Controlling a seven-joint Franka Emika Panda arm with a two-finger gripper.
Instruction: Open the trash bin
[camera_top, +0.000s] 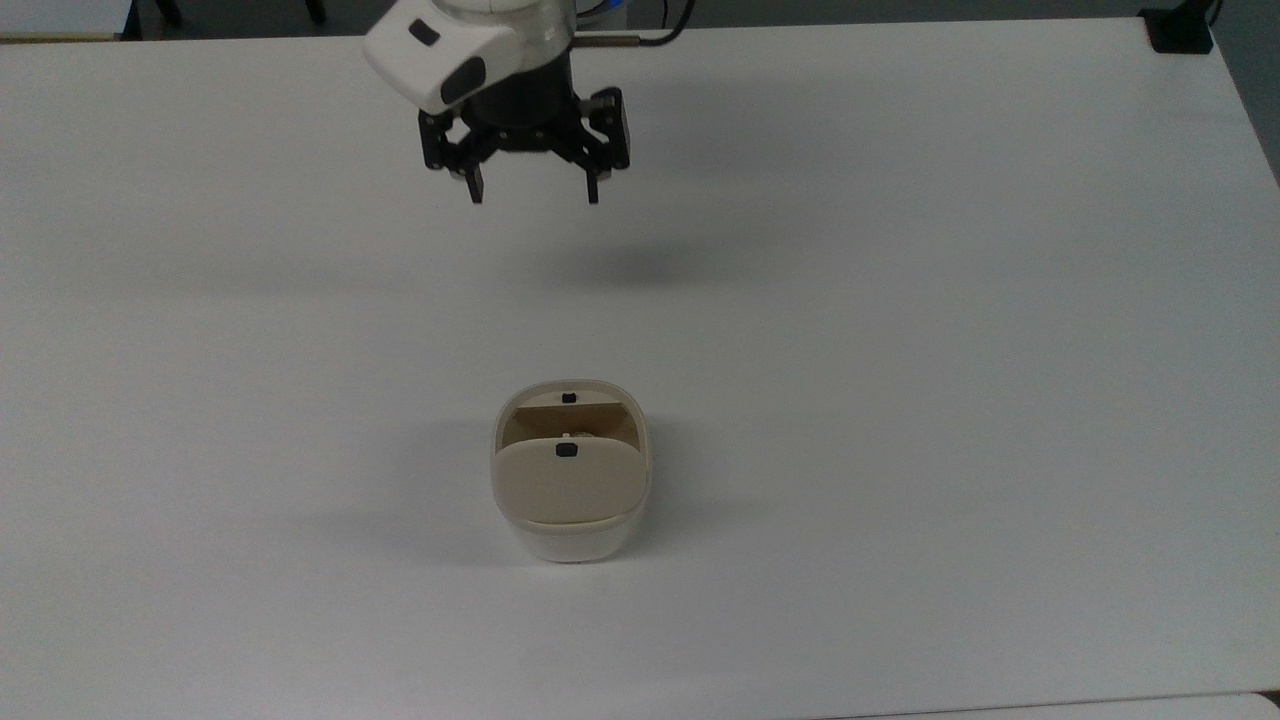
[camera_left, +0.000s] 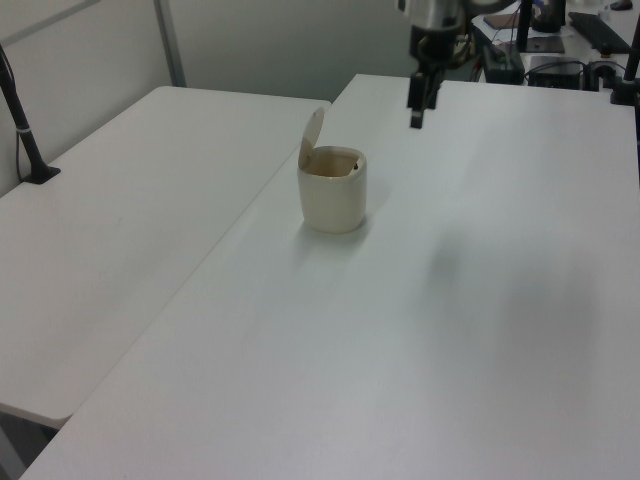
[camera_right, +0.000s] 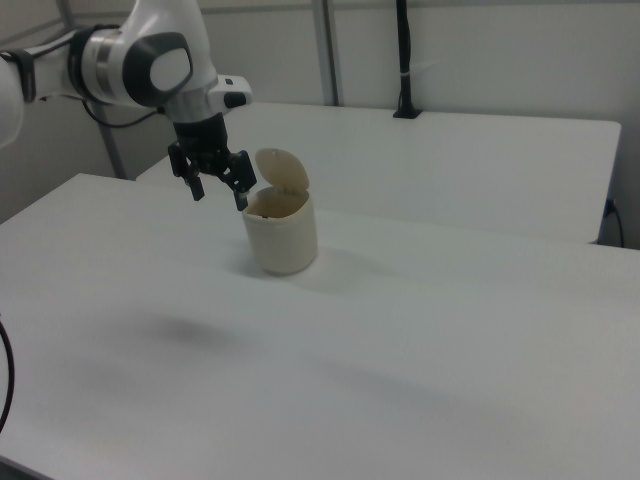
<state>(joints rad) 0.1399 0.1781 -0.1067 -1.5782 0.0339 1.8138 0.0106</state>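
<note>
The cream-white trash bin (camera_top: 568, 525) (camera_left: 333, 200) (camera_right: 283, 240) stands on the white table (camera_top: 900, 350). Its beige lid (camera_top: 565, 482) (camera_left: 312, 137) (camera_right: 283, 169) is flipped up and stands nearly upright on its hinge, so the inside shows. A small black button (camera_top: 567, 450) sits on the lid. My gripper (camera_top: 531, 194) (camera_left: 416, 105) (camera_right: 219, 195) hangs open in the air, well away from the bin toward the top view's upper edge, holding nothing.
A second white table (camera_left: 130, 190) (camera_right: 480, 160) adjoins this one. A black stand rises at its far edge. A black clamp (camera_top: 1180, 30) sits at the top view's upper right corner.
</note>
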